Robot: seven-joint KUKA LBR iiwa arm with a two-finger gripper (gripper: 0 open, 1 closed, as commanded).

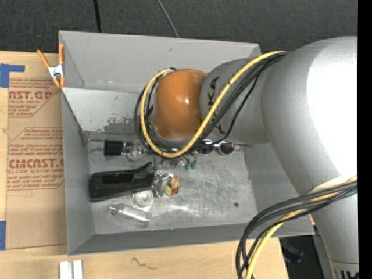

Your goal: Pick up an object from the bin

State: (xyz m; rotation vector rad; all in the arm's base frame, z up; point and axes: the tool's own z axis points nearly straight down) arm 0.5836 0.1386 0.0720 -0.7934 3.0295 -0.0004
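The grey metal bin (pixel 216 186) carries a small scatter on the left half of its scuffed floor: a long black tool (pixel 119 183) lies crosswise, with a short black cylinder (pixel 113 149) behind it near the back wall. In front of the tool, a round whitish cap (pixel 143 199) and a silvery tube (pixel 130 214) lie just beside each other. A small yellow-and-red piece (pixel 170 184) sits at the tool's right end, with 2 green bits (pixel 189 164) near it

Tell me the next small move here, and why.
Probably raise the arm a little, straight up. Its orange cover hangs low over the bin's back part, behind the black tool and the yellow-red piece, and hides what lies under it, so no grasp can be checked yet.
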